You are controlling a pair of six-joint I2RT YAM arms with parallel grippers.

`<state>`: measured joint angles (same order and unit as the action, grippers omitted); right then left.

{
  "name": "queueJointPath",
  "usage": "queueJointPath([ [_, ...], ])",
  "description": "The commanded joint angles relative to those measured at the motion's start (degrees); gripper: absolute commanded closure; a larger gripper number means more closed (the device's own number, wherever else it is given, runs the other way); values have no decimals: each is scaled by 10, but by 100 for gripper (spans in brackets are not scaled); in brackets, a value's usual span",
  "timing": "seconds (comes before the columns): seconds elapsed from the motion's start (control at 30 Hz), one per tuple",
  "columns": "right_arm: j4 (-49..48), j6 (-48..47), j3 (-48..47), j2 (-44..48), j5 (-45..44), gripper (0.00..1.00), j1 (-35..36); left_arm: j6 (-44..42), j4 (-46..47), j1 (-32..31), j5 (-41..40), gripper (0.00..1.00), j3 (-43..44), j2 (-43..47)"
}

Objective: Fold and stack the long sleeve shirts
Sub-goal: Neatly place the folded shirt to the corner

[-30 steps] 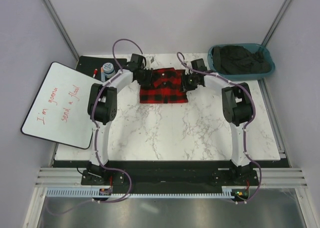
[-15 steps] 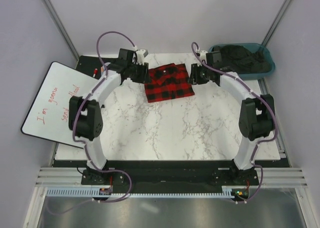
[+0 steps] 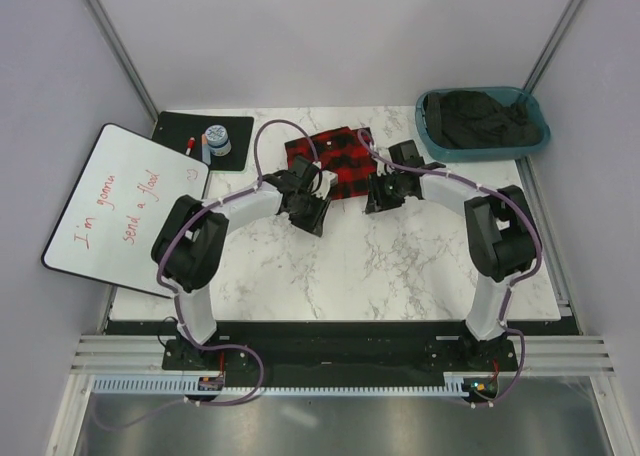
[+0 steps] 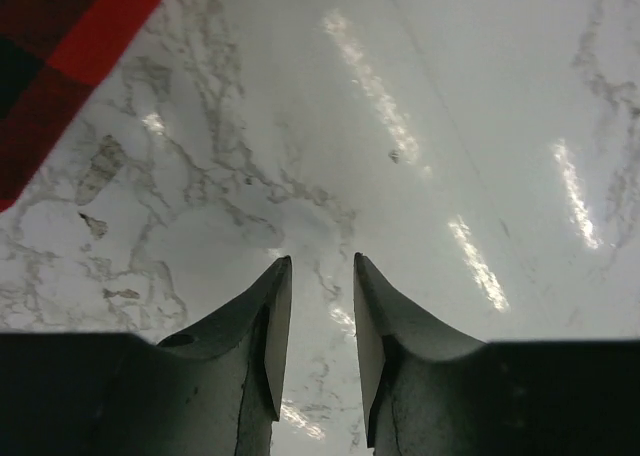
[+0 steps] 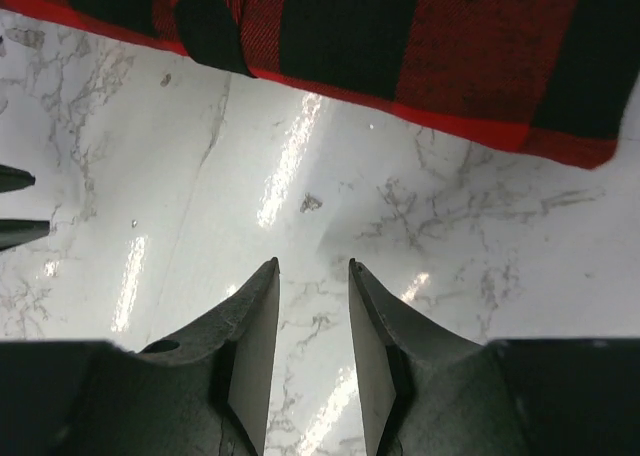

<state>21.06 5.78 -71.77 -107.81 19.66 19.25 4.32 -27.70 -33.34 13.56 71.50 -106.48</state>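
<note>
The folded flannel shirt lies on the bench. The left pincer and right pincer are released and empty. Next is probably grasping the shirt again.

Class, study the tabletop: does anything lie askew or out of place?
The folded red-and-black checked flannel shirt lies skewed, its edges not square to the white marble table. The rectangular whiteboard with red writing also sits tilted, overhanging the table's left edge.

Bright, sharp; glare on table
</note>
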Motion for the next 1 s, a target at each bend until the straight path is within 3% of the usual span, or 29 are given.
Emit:
queueJointPath([
  [0.0, -59, 13, -3, -35, -10, 59, 11, 5, 34, 27, -50, 62, 40, -39],
  [0.53, -149, 29, -115, -191, -70, 57, 12, 32, 70, 137, -56, 63, 199, -179],
  [0.97, -159, 44, -203, -253, -98, 56, 11, 46, 59, 156, -40, 63, 340, -265],
])
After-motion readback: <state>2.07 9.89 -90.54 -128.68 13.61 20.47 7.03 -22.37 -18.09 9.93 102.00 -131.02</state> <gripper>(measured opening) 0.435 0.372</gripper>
